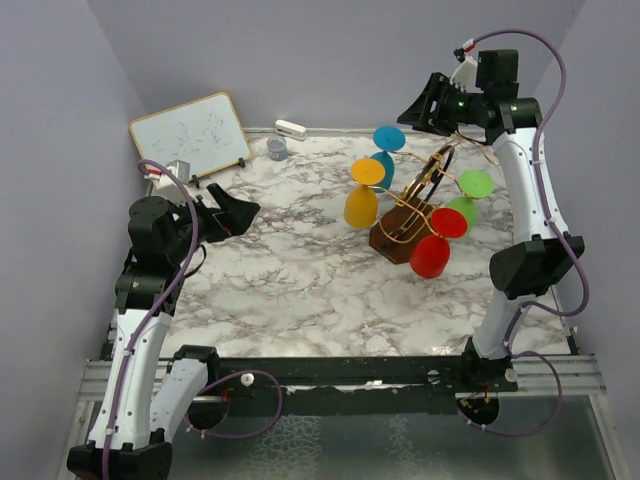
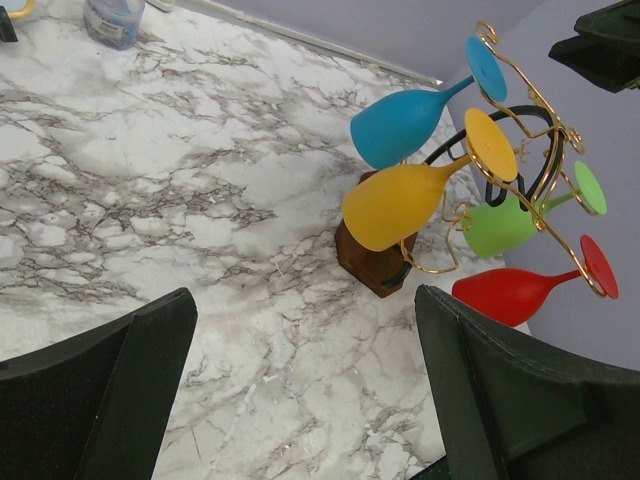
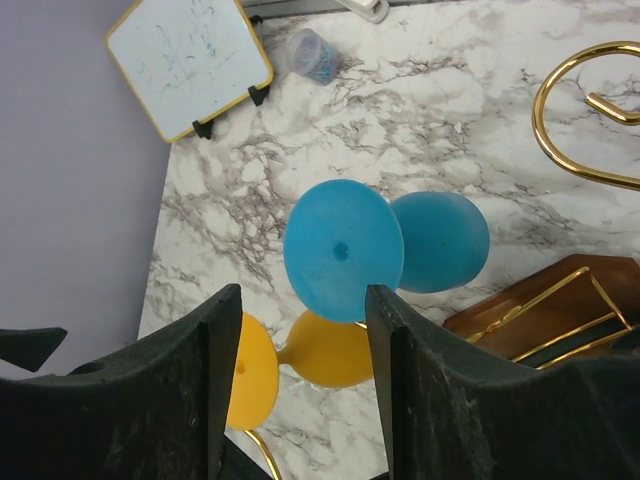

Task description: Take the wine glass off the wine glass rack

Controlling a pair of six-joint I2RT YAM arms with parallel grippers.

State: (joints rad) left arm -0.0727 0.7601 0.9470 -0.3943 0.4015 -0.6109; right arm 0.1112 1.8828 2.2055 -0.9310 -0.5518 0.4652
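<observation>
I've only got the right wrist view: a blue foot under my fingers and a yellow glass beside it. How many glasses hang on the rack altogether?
Observer: Four hang on the wine glass rack: blue glass, yellow glass, green glass and red glass.
Operator: Where are green and red?
Observer: In the top view, green hangs on the rack's right side and red on its near side.
Operator: And the left gripper?
Observer: It is open, over the left side of the table, well apart from the rack.

A robot test booth in a lab: plain lilac walls [image 1: 330,50] box in a marble-patterned table [image 1: 300,290], two robot arms [image 1: 135,340] are bolted to a metal rail [image 1: 350,368] at the near edge, and a small whiteboard [image 1: 190,135] stands far left.
</observation>
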